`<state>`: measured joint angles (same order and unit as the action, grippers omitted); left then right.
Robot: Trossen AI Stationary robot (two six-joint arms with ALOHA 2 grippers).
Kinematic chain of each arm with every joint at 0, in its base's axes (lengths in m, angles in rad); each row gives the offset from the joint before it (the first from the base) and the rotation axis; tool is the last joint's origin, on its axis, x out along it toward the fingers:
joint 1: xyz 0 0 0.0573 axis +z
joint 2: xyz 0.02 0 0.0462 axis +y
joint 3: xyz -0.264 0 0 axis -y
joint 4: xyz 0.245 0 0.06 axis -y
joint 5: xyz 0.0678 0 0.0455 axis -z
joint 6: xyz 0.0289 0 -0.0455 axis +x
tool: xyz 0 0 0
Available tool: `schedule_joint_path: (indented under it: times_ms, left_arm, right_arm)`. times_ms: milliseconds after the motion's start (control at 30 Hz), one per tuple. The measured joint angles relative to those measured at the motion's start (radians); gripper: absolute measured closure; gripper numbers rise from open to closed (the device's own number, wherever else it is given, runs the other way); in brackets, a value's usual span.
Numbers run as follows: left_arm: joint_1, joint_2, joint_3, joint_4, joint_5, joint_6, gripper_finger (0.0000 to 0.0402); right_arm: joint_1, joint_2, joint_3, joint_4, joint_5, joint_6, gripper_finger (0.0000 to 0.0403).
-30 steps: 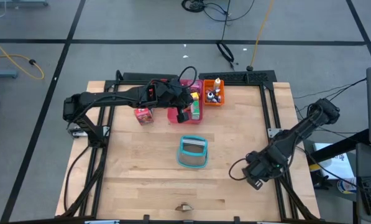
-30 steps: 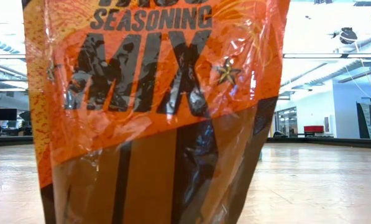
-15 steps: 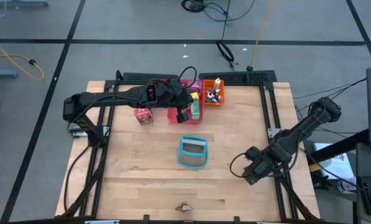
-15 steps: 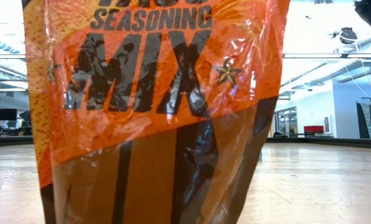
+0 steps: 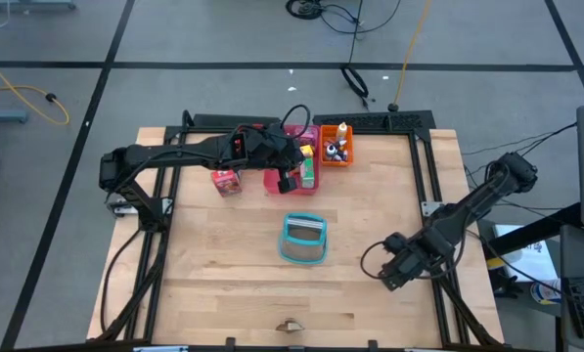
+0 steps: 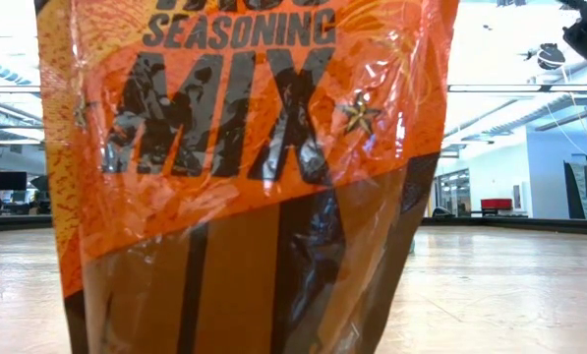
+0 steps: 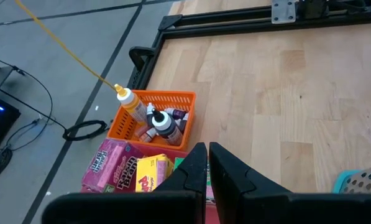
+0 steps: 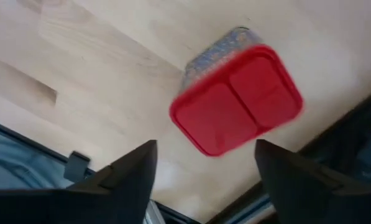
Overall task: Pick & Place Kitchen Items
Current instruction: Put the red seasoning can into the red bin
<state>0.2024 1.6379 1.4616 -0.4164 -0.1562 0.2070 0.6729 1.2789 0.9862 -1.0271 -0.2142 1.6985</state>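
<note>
1. A red cube (image 5: 226,181) is seen loose on the counter (image 5: 223,264), outside the trays.
2. The left claw (image 7: 208,163) is held clenched and empty over the pink tray (image 5: 290,183), where cartons (image 7: 128,172) are already placed.
3. Bottles (image 7: 155,121) are kept in the orange tray (image 7: 184,98).
4. The right claw (image 8: 204,163) is spread, empty, above a red-lidded container (image 8: 237,99).

One camera is looking straight down on my table (image 5: 223,274); the low one is staring point-blank into a seasoning packet (image 6: 244,167); both wrist cameras are sharing that tabletop.

Teal basket (image 5: 304,241) mid-table (image 5: 223,274)
</note>
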Motion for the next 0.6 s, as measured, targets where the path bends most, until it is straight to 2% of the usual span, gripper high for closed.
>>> schedule_joint_path:
  times_ms: [100,200,300,600]
  left_arm:
    - [0.000,0.000,0.000,0.000,0.000,0.000,0.0380]
    - [0.000,0.000,0.000,-0.003,0.000,0.000,0.0380]
    - [0.000,0.000,0.000,-0.008,0.000,0.002,0.0380]
    - [0.000,0.000,0.000,-0.007,0.000,0.008,0.0380]
  right_arm:
    - [-0.004,0.000,-0.032,0.072,-0.001,-0.005,0.0111]
    - [-0.005,-0.003,-0.053,0.077,-0.048,0.007,0.0097]
    - [-0.003,0.000,-0.069,0.071,-0.101,0.036,0.0092]
    - [-0.044,-0.001,-0.078,0.117,-0.096,0.012,0.0093]
